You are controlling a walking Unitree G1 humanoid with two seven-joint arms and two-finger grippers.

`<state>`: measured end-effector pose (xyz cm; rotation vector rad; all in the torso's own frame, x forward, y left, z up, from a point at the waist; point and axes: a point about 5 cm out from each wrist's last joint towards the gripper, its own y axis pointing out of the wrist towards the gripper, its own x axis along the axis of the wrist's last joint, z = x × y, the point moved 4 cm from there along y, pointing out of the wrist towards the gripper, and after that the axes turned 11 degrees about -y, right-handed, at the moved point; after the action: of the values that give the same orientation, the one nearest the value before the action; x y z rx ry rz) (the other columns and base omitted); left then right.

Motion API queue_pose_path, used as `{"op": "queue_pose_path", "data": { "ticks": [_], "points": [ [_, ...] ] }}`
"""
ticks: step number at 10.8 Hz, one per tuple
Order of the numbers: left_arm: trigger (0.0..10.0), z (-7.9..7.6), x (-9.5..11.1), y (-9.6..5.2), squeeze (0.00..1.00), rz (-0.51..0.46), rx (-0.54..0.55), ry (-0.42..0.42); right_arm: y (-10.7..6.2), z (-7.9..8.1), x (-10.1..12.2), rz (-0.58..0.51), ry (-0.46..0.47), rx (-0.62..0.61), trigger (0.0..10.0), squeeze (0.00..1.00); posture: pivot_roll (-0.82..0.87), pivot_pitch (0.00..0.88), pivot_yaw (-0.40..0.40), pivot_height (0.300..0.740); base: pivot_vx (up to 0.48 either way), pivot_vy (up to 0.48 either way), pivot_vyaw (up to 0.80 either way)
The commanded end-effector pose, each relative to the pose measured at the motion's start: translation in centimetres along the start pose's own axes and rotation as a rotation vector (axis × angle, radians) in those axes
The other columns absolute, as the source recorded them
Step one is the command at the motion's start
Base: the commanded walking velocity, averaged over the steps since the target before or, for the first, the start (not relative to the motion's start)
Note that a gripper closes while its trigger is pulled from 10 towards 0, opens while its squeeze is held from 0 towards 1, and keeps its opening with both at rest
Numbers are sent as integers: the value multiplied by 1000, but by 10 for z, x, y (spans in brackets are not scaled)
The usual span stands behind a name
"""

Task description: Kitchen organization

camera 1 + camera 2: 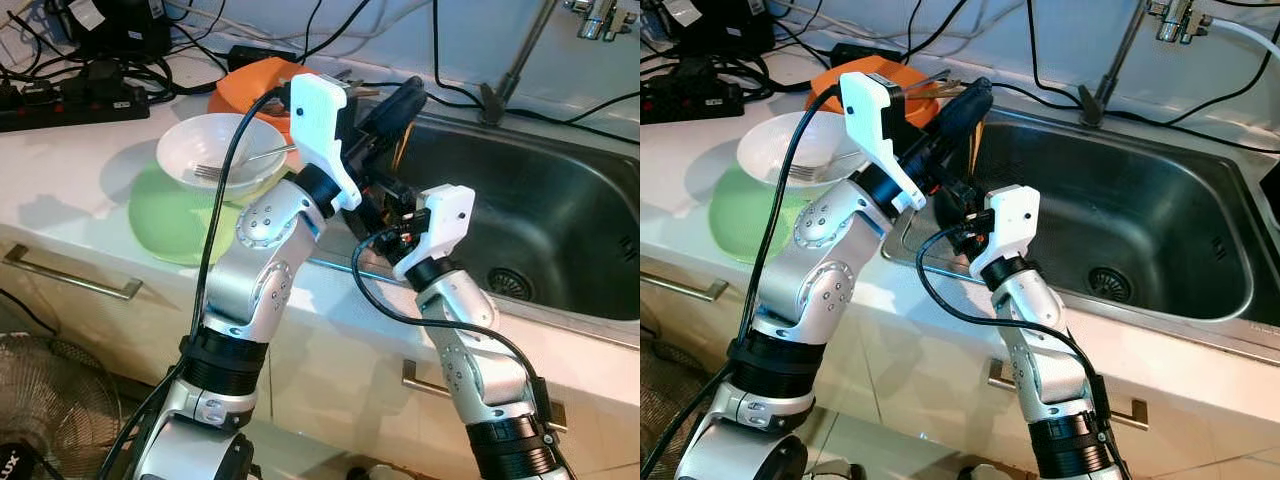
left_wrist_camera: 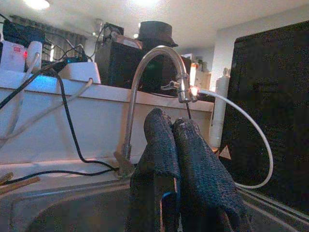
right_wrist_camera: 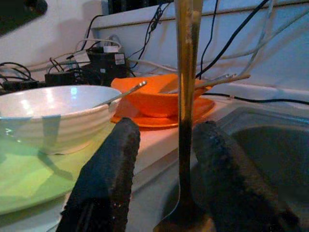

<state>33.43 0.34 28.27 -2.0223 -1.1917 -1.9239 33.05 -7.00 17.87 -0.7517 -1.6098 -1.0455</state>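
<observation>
- Metal utensil (image 3: 185, 96): stands upright between the two black fingers of the right gripper (image 3: 161, 164) in the right wrist view, with its lower end widening into a dark, spoon-like part at the bottom of the frame; whether the fingers press on it cannot be told.
- Right gripper, in the head views: sits at the centre of the frame, at the left rim of the sink (image 1: 560, 215), below and just beside the left gripper.
- Left gripper (image 2: 174, 145): its fingers lie together, touching along their length, and point over the sink toward the faucet (image 2: 154, 63); in the left eye view it appears upper centre, above the sink's left edge.
- White bowl (image 1: 215, 148): rests on a green plate (image 1: 165, 220) on the countertop (image 1: 60, 160), left of centre, with a fork (image 1: 240, 163) lying in it.
- Orange bowl (image 3: 159, 99): stands on an orange plate (image 3: 200, 108) behind the white bowl, near the sink's back-left corner, with chopsticks (image 3: 217, 79) resting across it.
- Stainless steel sink: occupies the right half of the head views, with its drain (image 1: 510, 283) at lower right.
- Power strips and black cables (image 1: 70, 95): lie at upper left on the countertop.
</observation>
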Motion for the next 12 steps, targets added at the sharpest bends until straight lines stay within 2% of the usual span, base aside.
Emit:
{"op": "queue_pose_path", "data": {
  "ticks": [1, 9, 10, 11, 12],
  "points": [
    [10000, -8, 1, 1, 0, -2, -30, -4, 2, -3, 5, -19, -22, -9, 0, 0, 50, 43, -57, 740, 0, 0, 0],
    [10000, -5, 1, 0, 0, 2, -13, 22, 2, -9, 2, -15, -42, -25, 0, 0, 50, 43, -60, 740, 0, 0, 0],
    [10000, -4, 1, -1, 447, 2, -8, 22, 1, -10, 2, -15, -45, -29, 0, 0, 50, 43, -60, 740, 0, 0, 0],
    [10000, -3, 1, -1, 1000, 1, -3, 20, 2, -11, 2, -16, -46, -31, 0, 0, 50, 43, -60, 740, 0, 0, 0],
    [10000, -2, 1, -1, 1000, 0, 4, 18, 2, -12, 2, -16, -49, -34, 0, 0, 50, 43, -60, 740, 0, 0, 0]
  ]
}}
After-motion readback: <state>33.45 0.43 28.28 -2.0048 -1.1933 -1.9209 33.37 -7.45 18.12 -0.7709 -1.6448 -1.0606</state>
